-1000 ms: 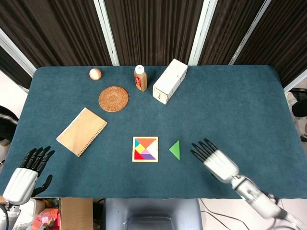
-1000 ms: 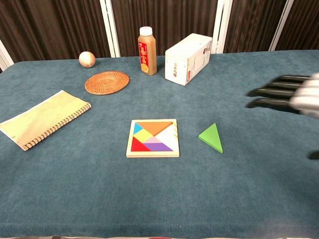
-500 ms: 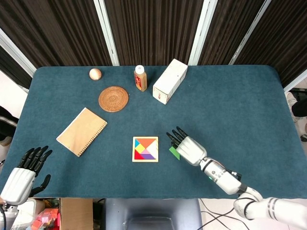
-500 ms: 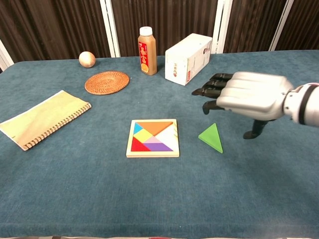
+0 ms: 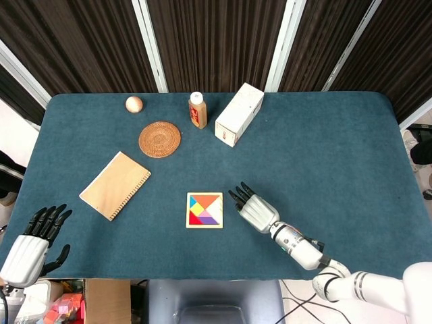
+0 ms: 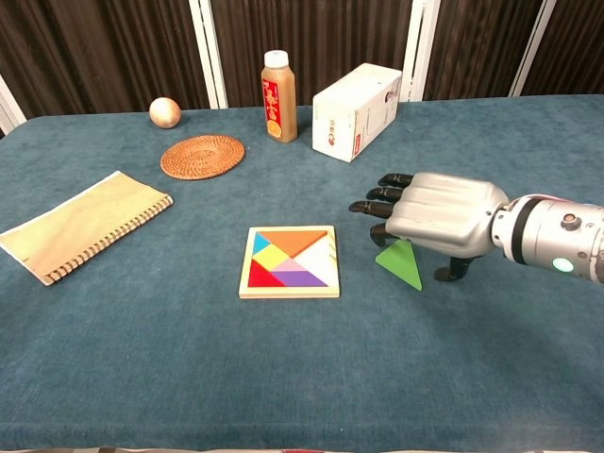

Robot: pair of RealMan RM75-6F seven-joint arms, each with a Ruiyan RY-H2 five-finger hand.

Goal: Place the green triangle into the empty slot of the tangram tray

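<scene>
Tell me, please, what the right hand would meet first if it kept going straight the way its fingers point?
Probably the round woven mat: the right hand points leftward above the green triangle; height is hard to judge, so it might pass over.

Both of my robot hands look the same — silver-grey shell over the back, black fingers. The right robot hand [image 6: 436,219] runs into a chunky silver wrist cuff with a small green dot on it, then a white forearm. The left robot hand [image 5: 30,242] has that same silver-and-black look.
</scene>
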